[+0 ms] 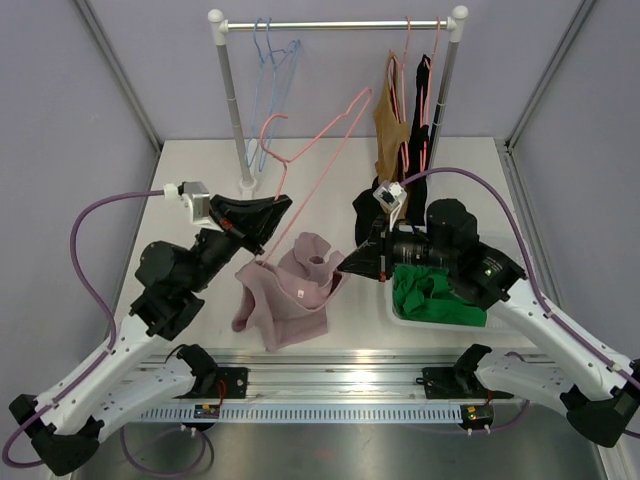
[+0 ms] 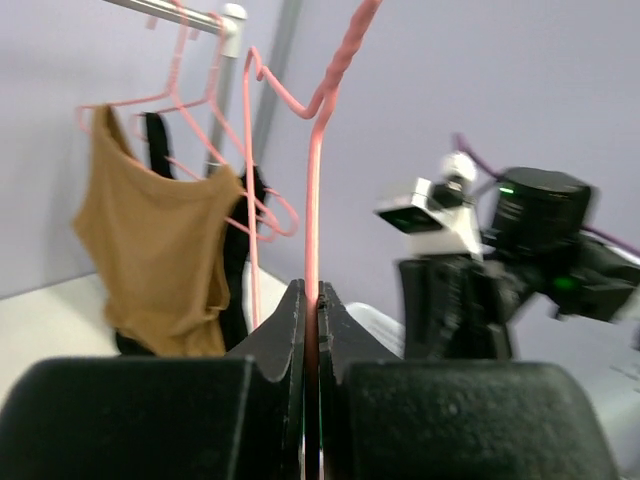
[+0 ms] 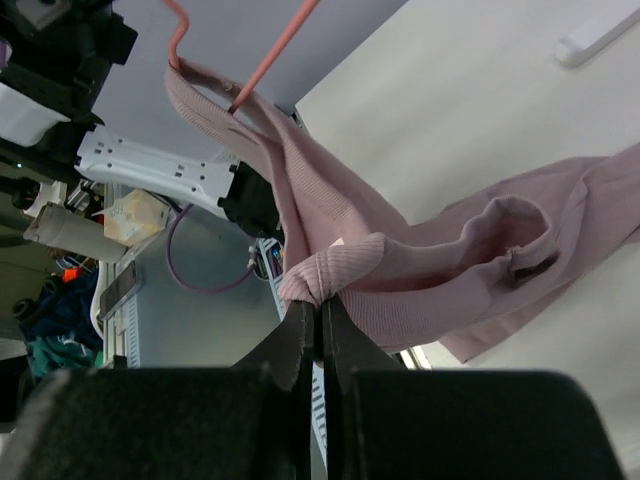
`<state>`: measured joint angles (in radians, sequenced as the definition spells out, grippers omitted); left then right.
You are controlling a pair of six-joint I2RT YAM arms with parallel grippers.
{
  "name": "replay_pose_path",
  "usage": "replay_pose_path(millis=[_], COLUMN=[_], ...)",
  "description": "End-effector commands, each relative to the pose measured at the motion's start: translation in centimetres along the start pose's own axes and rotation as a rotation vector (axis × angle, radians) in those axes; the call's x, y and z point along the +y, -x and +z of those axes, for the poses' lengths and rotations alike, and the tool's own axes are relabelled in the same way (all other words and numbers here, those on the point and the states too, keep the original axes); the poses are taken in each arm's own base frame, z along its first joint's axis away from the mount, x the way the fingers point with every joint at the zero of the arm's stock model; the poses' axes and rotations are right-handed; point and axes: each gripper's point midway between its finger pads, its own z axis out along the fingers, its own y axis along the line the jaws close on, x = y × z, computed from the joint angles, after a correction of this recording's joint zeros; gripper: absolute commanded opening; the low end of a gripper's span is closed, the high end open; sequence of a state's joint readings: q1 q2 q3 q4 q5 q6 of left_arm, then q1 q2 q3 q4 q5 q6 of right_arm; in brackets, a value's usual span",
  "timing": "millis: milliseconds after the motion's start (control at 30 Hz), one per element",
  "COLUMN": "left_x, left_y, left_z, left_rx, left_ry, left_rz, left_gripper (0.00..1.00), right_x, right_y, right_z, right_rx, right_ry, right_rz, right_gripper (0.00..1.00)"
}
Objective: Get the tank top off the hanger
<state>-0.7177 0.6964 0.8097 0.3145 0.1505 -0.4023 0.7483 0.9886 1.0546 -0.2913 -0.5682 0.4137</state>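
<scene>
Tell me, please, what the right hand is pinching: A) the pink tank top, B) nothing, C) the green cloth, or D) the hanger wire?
A: in the right wrist view the right hand is shut on a fold of the tank top, while the left hand clamps the hanger.

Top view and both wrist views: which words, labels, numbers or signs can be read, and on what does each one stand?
None can be read in any view.
Small white tag on the pink tank top: too small to read.
Pink hanger: bare wire, no marking seen.
Beige box at the left of the right wrist view: blurred, no readable print.
</scene>
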Motion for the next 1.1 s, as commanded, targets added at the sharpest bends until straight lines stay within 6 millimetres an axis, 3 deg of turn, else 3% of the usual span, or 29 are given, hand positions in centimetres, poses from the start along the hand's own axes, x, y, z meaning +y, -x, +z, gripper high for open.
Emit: replay_pose_path(millis=[0, 67, 100, 133, 167, 267, 333, 400, 433, 500, 533, 600, 633, 667, 700, 867, 900, 967, 1000, 1067], left_x=[0.5, 0.9, 1.4, 1.3, 1.4, 3.1, 4.1, 5.5, 6.6, 7.6, 8.2, 9.0, 9.3, 10.0, 9.7, 10.3, 11.4, 12.1, 12.9, 13.7], left_y=[7.4, 7.5, 6.3, 7.3, 7.0, 6.5, 4.6, 3.4, 1.2, 1.3, 0.1, -0.4, -1.1, -2.3, -1.3, -1.6, -1.8, 0.1, -0.5, 1.7], left_z=[1.0, 1.1, 1.0, 0.8, 0.7, 1.4, 2.3, 2.5, 2.5, 2.6, 2.4, 3.1, 3.3, 3.9, 4.9, 7.9, 8.4, 9.6, 10.4, 11.6], left_rx=[-0.243, -0.256, -0.25, -0.309, -0.323, -0.255, -0.106, -0.046, 0.038, 0.071, 0.12, 0.152, 0.188, 0.228, 0.217, 0.261, 0.268, 0.238, 0.252, 0.208], left_ry=[0.096, 0.115, 0.129, 0.133, 0.13, 0.248, 0.318, 0.403, 0.456, 0.535, 0.569, 0.619, 0.639, 0.661, 0.66, 0.641, 0.66, 0.664, 0.669, 0.67], left_rz=[0.144, 0.181, 0.188, 0.21, 0.228, 0.194, 0.156, 0.13, 0.116, 0.105, 0.096, 0.089, 0.089, 0.102, 0.097, 0.086, 0.087, 0.08, 0.081, 0.085], left_gripper=[0.0, 0.0, 0.0, 0.0, 0.0, 0.0, 0.0, 0.0, 0.0, 0.0, 0.0, 0.0, 0.0, 0.0, 0.0, 0.0, 0.0, 0.0, 0.0, 0.0], right_x=[2.4, 2.4, 2.5, 2.3, 2.7, 0.7, -1.3, -1.4, -1.7, -2.6, -2.5, -2.6, -2.8, -3.3, -3.7, -4.3, -4.4, -4.4, -4.5, -4.9], right_y=[0.4, -0.3, -0.6, -1.2, -1.7, -2.0, -2.3, -3.1, -3.8, -4.6, -6.0, -6.9, -7.6, -7.6, -7.7, -8.2, -8.2, -8.6, -8.7, -9.0], right_z=[-1.7, -1.0, -0.7, 0.0, 0.5, 1.3, 1.9, 2.8, 3.8, 4.9, 5.9, 6.9, 7.4, 7.5, 7.5, 6.4, 6.2, 5.4, 5.2, 4.2], right_rx=[0.013, 0.039, 0.052, 0.075, 0.091, 0.091, 0.081, 0.095, 0.102, 0.107, 0.137, 0.154, 0.162, 0.147, 0.139, 0.121, 0.116, 0.109, 0.106, 0.095], right_ry=[0.055, 0.065, 0.07, 0.063, 0.065, -0.061, -0.167, -0.171, -0.168, -0.22, -0.222, -0.229, -0.226, -0.254, -0.272, -0.3, -0.308, -0.31, -0.315, -0.331], right_rz=[-0.024, -0.002, -0.004, 0.0, -0.006, 0.005, 0.01, 0.023, 0.027, 0.032, 0.026, 0.029, 0.032, 0.047, 0.054, 0.057, 0.061, 0.062, 0.063, 0.061], right_gripper=[0.0, 0.0, 0.0, 0.0, 0.0, 0.0, 0.0, 0.0, 0.0, 0.03, 0.07, 0.45, 0.68, 0.99, 0.99, 1.0, 0.99, 0.99, 0.99, 0.99])
